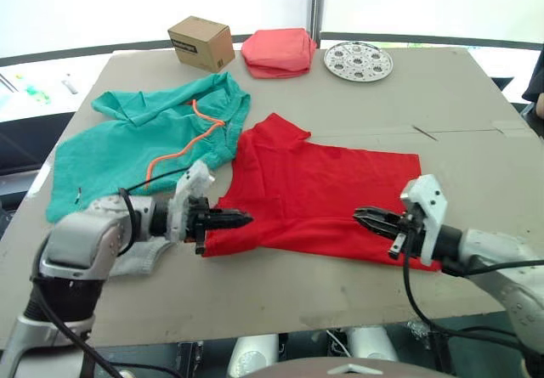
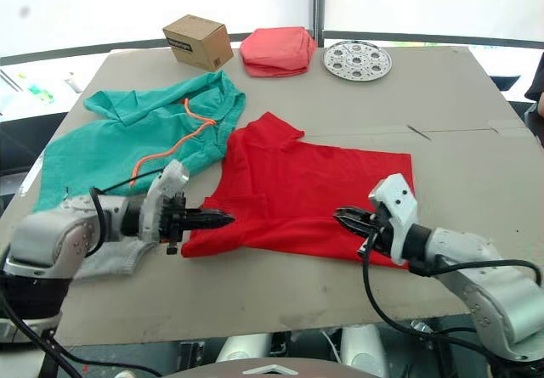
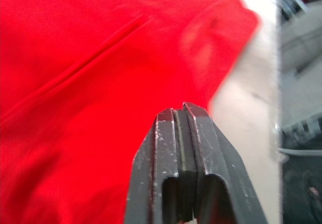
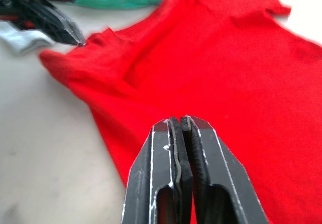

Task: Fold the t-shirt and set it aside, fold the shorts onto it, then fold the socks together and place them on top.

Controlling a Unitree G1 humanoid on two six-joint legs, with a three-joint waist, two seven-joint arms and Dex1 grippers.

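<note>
Both hands pinched together, L hand & R hand over t-shirt near edge, bare table beyond.

Silver-grey metal forearms, lower corners of frame; white plastic wrist housings; black two-finger left gripper, right gripper; black cables looping along both.

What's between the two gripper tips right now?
Only the t-shirt: red cloth spans the gap from left gripper to right gripper, seen in both eye views.
</note>
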